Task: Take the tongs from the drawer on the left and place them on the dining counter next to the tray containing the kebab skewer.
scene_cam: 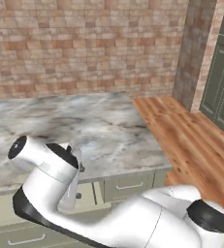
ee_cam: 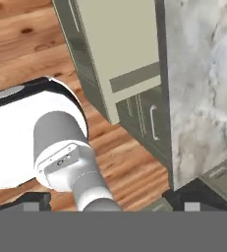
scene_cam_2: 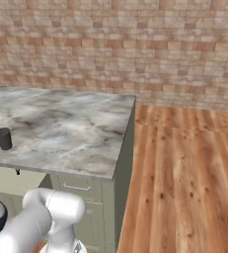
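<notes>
Below marbled top (ee_cam: pixel 203 88), drawer (ee_cam: pixel 120 54) pulled open; contents mostly hidden.

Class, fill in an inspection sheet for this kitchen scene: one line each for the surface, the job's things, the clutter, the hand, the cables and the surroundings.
Surface: marbled countertop over sage-green cabinets, mostly bare.
Job's things: the open drawer shows a pale interior in the hand view; the dark tip of the tongs shows in the drawer; no blue tray or skewer seen.
Clutter: one small dark cup standing upright on the countertop near its left end.
Hand: held low beside the cabinets; its dark fingertips rise at the bottom of the hand view, and whether it is open or shut cannot be told.
Cables: nothing seen.
Surroundings: brick wall behind, wooden floor to the right, tall green cabinet door at far right.
</notes>
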